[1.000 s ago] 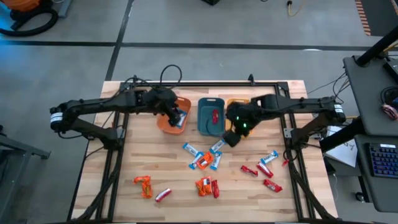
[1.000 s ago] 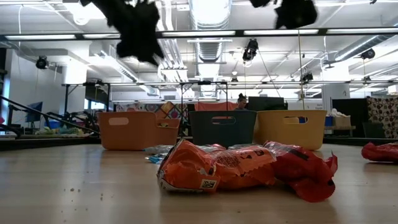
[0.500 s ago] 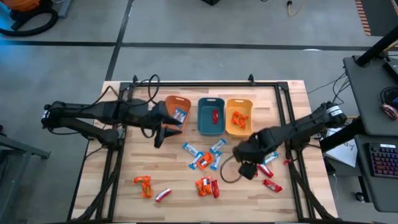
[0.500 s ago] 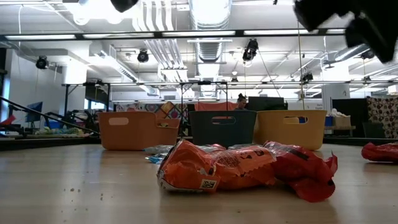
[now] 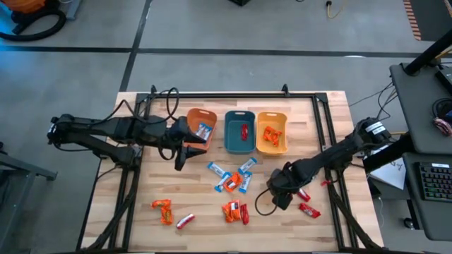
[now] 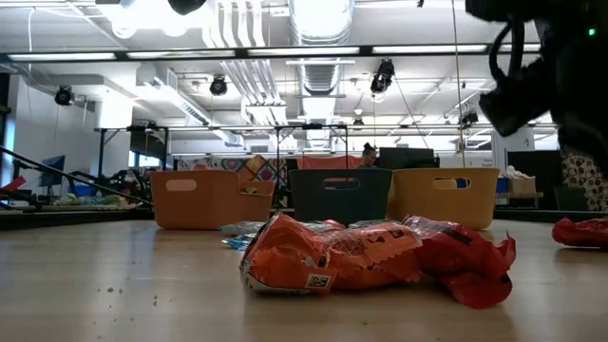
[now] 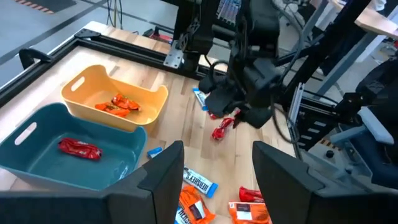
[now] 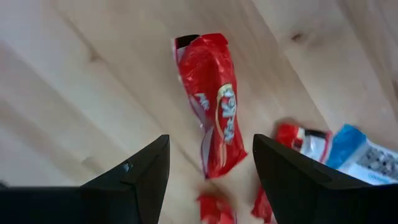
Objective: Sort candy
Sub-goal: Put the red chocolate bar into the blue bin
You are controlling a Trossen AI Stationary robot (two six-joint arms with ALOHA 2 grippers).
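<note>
While the left gripper (image 5: 181,154) waits parted beside the orange bin (image 5: 198,128), the right gripper (image 8: 208,165) hovers parted over a red candy (image 8: 211,102), blue candies (image 5: 229,176) nearby.

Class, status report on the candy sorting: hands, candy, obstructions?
Right hand open over red candy. Left hand open, empty, near bins. Nothing blocking.

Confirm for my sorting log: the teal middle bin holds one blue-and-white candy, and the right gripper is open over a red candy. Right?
Not quite. The candy in the teal bin is red, as the left wrist view shows. The right gripper is indeed open over a red candy.
</note>
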